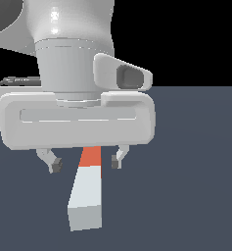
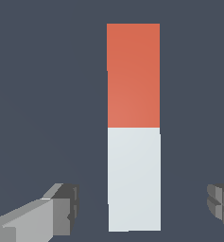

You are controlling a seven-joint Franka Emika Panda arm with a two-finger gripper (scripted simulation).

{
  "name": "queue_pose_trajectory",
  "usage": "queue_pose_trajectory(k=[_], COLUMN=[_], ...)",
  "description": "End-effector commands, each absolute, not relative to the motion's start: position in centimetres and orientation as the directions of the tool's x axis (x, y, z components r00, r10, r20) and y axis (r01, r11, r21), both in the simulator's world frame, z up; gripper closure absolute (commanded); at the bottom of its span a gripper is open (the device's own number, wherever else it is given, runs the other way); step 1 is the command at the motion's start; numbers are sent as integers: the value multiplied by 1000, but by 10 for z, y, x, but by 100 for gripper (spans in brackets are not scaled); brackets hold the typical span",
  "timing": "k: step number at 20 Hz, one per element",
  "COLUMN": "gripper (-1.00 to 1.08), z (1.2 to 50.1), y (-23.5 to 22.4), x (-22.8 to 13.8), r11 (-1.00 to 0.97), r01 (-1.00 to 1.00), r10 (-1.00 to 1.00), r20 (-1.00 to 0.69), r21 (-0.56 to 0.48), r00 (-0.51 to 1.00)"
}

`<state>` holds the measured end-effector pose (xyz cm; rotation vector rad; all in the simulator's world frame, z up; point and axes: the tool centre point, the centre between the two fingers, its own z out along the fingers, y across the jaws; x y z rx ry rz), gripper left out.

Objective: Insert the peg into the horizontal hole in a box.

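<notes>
The peg [image 1: 88, 188] lies flat on the dark floor, a square bar with a pale grey-white part toward the camera and an orange-red end under the hand. In the wrist view the peg [image 2: 133, 127] shows full length, orange-red half and white half. My gripper [image 1: 85, 162] hangs above it, open, with one fingertip [image 1: 55, 164] on each side of the bar and clear of it. In the wrist view the gripper [image 2: 142, 208] straddles the white half, its fingers [image 2: 61, 208] wide apart. The box and its horizontal hole are out of view.
The arm's wrist and hand body [image 1: 76, 120] fill the upper part of the exterior view and hide what lies behind. Dark grey-blue floor [image 1: 196, 196] surrounds the peg.
</notes>
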<state>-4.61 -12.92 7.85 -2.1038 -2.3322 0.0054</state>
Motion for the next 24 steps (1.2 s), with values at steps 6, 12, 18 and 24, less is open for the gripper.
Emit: queue_pose_trajectory(k=[6,12,18,24], gripper=[-92,-92,-92,-92], z=[71,70,51,26], y=[-140,-139,-139,-138], x=[-47,-47,-47,-47], r11=[111,109,109,109], r01=[994,994,994,994], r10=[994,994,994,994], r20=[0,0,0,0], r21=[0,0,0,0], r00=[-111,-109,-109,-109])
